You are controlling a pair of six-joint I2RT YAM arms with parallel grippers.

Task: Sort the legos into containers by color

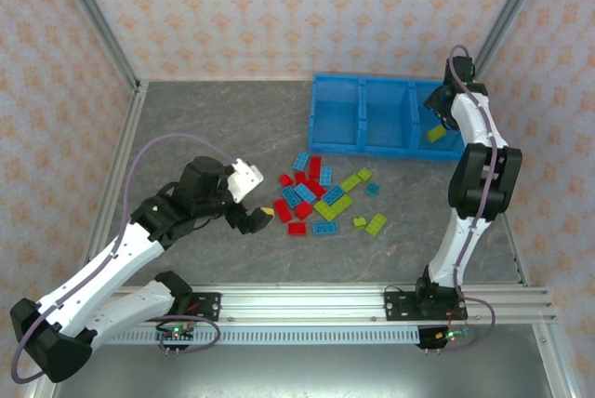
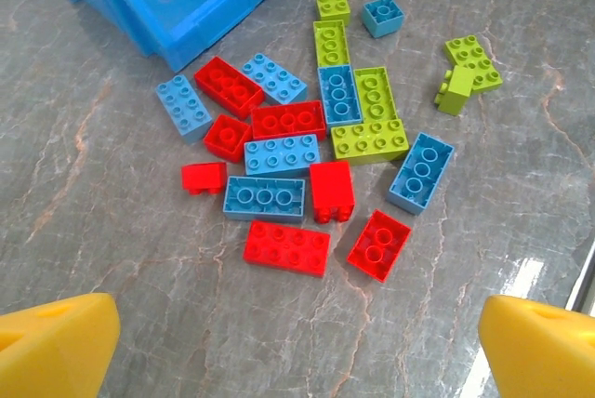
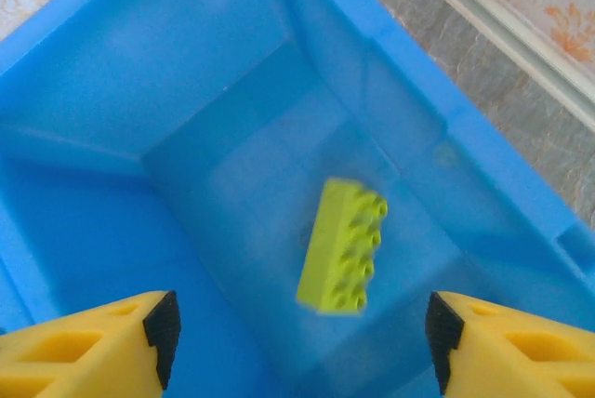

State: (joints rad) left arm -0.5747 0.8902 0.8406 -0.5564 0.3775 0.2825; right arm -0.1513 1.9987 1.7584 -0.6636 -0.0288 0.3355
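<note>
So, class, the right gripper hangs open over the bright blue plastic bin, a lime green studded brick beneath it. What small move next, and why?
Probably lift the right gripper clear of the bright blue plastic bin: its jaws stand apart and the lime green studded brick is loose inside it.

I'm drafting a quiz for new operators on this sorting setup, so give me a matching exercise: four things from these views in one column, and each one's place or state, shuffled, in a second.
Column one
1. left gripper
2. right gripper
3. lime green brick in the right wrist view
4. red bricks

Column two
A. inside the blue bin's rightmost compartment
B. open, above the blue bin
C. loose on the grey table, mixed with other colours
D. open, above bare grey table

Pairs: 1-D, 2-B, 3-A, 4-C
</note>
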